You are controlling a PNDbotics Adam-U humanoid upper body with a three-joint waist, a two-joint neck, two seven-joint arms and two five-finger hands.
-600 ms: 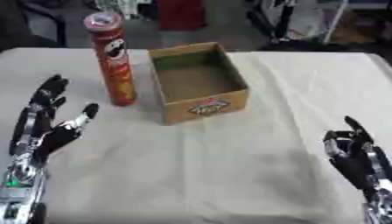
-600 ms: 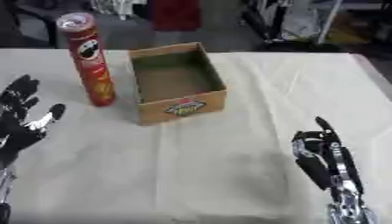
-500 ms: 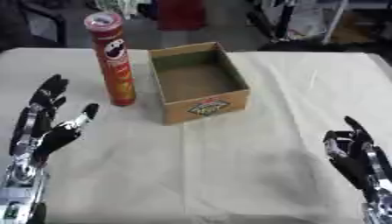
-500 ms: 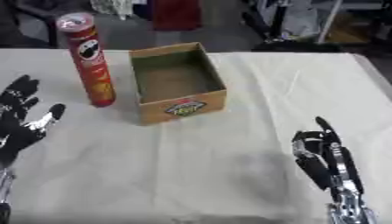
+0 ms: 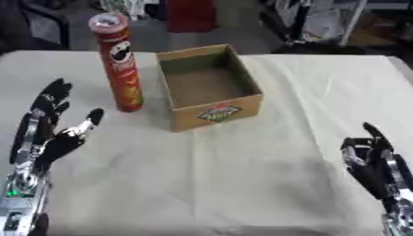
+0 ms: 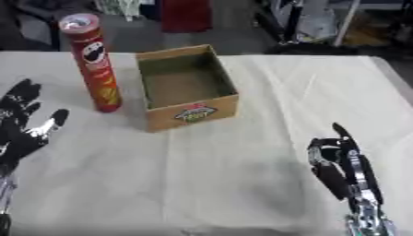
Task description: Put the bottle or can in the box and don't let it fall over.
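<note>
A tall red can (image 5: 119, 64) stands upright on the white tablecloth, just left of an open cardboard box (image 5: 208, 86) that holds nothing I can see. My left hand (image 5: 45, 131) is low at the left, below the can and apart from it, with fingers spread straight. At the lower right my right hand (image 5: 374, 163) rests with fingers relaxed and pointing up, far from the box.
The white cloth (image 5: 242, 175) covers the table out to its edges. Beyond the far edge stand a red object (image 5: 190, 14), metal frames (image 5: 322, 18) and dark clutter.
</note>
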